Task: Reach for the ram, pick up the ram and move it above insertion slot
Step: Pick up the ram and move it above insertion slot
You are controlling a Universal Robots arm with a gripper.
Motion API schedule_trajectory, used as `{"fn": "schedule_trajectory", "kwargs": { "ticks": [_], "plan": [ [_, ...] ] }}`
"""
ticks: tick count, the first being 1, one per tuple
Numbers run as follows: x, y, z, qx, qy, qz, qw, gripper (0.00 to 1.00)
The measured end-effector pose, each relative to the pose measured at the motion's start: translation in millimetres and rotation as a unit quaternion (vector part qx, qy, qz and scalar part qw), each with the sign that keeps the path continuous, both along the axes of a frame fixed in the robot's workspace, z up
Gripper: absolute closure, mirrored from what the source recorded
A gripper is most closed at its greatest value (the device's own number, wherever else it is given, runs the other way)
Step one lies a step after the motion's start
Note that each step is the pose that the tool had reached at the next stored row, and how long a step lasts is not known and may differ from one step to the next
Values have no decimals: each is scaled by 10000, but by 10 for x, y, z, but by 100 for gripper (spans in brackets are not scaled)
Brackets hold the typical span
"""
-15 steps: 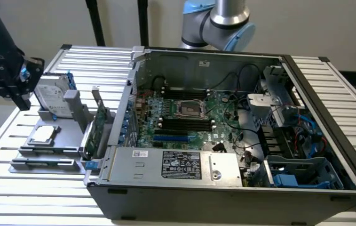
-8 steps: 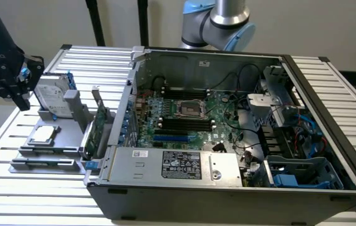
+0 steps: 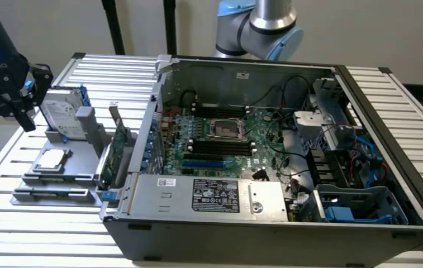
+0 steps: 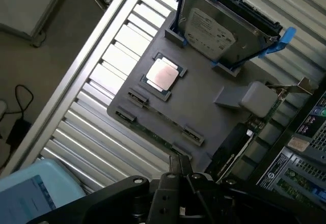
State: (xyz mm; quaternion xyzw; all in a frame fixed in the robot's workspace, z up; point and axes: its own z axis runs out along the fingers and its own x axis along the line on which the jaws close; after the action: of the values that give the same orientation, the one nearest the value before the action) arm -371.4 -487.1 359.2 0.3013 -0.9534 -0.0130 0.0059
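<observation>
Fingers [image 4: 184,168] clenched, empty, hovering above the grey fixture [image 4: 204,107] on the worktop [image 4: 117,40]. Ram [image 4: 153,132] sits between the fixture's front clips, well apart from the insertion slot [image 3: 222,148]. Risk: a clenched descent hits the ram's edge instead of straddling it and could chip it.

One open computer case [image 3: 271,237]. One grey tray [image 4: 204,104] carrying one hard drive [image 4: 219,28], one processor chip [image 4: 163,75], one expansion card [image 3: 115,156] and two rams [image 4: 154,133]. Inside, one processor socket [image 3: 226,130], one blue slot [image 3: 200,164], and black insertion slots [image 3: 222,146] too tightly packed to count.
</observation>
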Motion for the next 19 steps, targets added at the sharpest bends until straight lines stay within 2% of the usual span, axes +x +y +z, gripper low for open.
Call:
{"fn": "schedule_trajectory", "kwargs": {
  "ticks": [5, 10, 15, 19],
  "plan": [
    [0, 0, 0, 0, 0, 455, 9990, 89],
    [0, 0, 0, 0, 0, 909, 9959, 89],
    [0, 0, 0, 0, 0, 1358, 9907, 89],
    [0, 0, 0, 0, 0, 1722, 9851, 89]
  ]
}}
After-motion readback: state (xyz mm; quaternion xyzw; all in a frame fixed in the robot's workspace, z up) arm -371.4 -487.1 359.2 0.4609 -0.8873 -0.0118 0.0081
